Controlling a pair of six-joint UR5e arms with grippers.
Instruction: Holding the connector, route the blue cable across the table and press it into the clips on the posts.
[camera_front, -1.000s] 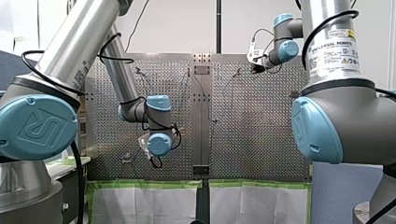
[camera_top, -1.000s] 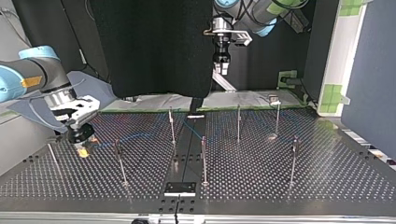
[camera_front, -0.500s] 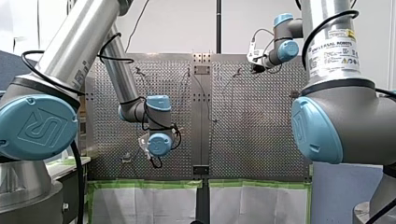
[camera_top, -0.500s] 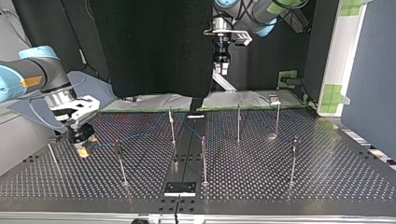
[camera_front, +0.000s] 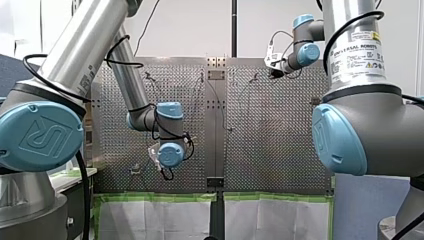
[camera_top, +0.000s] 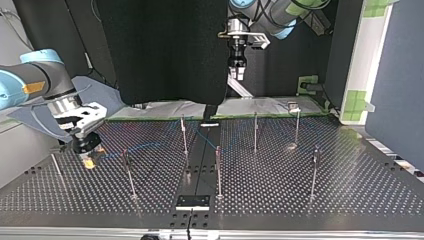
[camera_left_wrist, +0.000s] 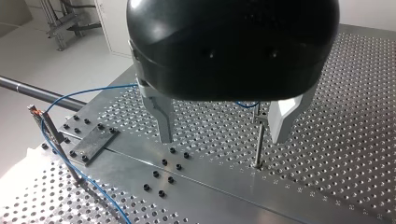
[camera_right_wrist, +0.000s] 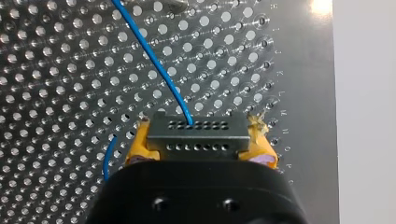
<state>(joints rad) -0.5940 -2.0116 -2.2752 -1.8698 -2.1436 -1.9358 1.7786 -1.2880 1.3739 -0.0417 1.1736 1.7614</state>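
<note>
Perforated desk bristles with posts; right tool grips the connector low at its edge, seemingly to lead the blue cable across; left tool hangs released above.

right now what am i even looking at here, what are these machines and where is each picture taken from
Two robot arms work at a perforated metal table. The front view looks over the arms' shoulders; the top view faces them from across the table; each wrist view looks along one gripper. Thin metal posts stand on the table, and a blue cable runs among them. My right gripper, with yellow pads, is shut on a dark connector at the cable's end. My left gripper is open and holds nothing, raised above the table.
</note>
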